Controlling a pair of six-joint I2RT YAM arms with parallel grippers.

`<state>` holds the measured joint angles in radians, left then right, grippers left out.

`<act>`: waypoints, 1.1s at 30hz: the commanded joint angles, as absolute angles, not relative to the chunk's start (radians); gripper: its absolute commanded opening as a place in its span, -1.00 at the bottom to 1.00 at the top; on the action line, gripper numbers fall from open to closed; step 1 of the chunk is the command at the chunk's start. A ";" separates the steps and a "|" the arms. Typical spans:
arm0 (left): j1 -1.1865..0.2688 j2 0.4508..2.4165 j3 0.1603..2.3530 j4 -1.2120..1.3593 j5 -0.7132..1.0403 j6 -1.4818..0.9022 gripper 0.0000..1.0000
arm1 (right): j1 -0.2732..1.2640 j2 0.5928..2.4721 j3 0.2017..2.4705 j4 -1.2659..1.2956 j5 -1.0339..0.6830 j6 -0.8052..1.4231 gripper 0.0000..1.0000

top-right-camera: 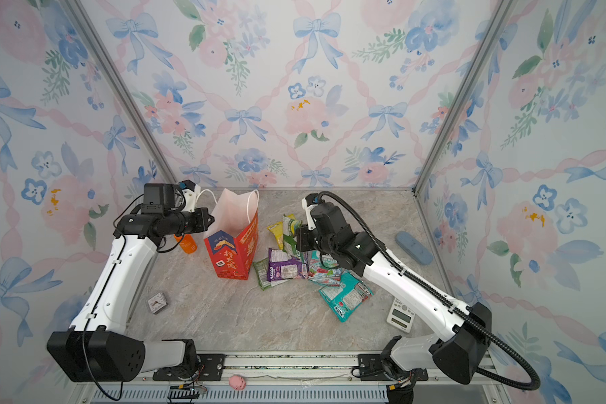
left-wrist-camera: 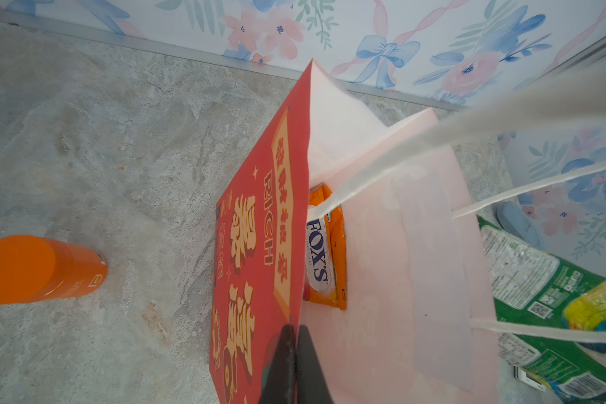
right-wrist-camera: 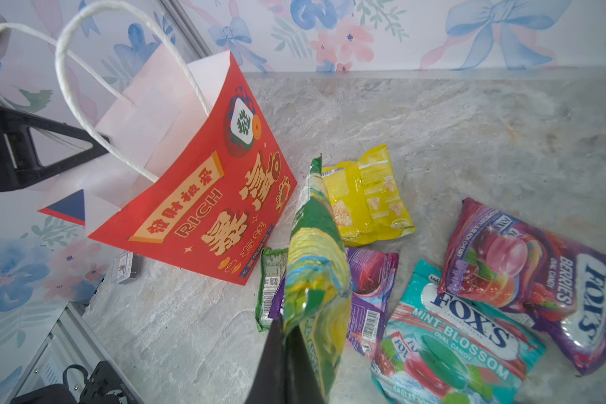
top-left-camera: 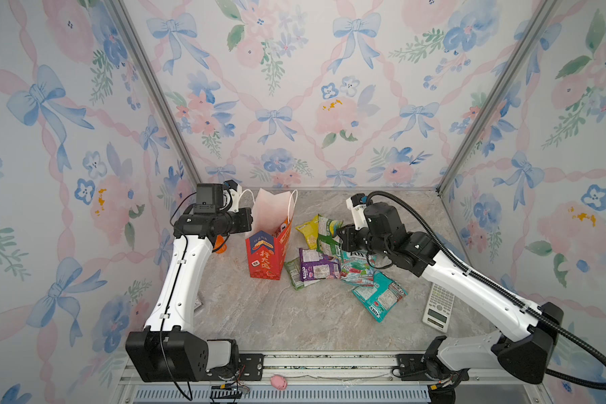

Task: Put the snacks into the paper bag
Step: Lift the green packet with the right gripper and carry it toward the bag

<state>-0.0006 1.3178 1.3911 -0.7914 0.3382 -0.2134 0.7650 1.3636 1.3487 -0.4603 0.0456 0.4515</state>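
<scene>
Light, floppy, likely slick, the green packet (right-wrist-camera: 315,266) hangs by 1 edge from the clamped right end effector (right-wrist-camera: 286,330); the left end effector (left-wrist-camera: 293,330) pinches the rim of the paper bag (left-wrist-camera: 259,245)

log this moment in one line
left gripper: shut on paper bag rim | right gripper: shut on green packet | orange packet: in paper bag

Left arm (top-left-camera: 179,276) is folded up at the elbow, forearm running toward the back of the table. The left gripper (left-wrist-camera: 293,328) is pinched tight on the paper bag (left-wrist-camera: 256,252) rim, one finger on each side of the wall. Right arm (top-left-camera: 469,280) reaches in lower, and the right gripper (right-wrist-camera: 284,327) is clamped on the green packet (right-wrist-camera: 315,245), which sticks out ahead of its fingertips.
</scene>
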 commanded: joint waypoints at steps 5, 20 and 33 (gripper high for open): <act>0.002 1.299 1.389 -0.794 0.354 -0.207 -1.00 | 0.739 1.438 1.468 -0.441 0.085 0.390 -1.00; 0.002 1.293 1.373 -0.790 0.351 -0.208 -1.00 | 0.724 1.567 1.783 -0.458 0.098 0.288 -1.00; 0.001 1.303 1.371 -0.785 0.374 -0.210 -1.00 | 0.759 1.650 2.056 -0.415 0.085 0.241 -1.00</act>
<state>-0.0006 1.3113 1.3815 -0.7860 0.3470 -0.2134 0.7418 1.6535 1.9713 -0.4747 0.0834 0.2783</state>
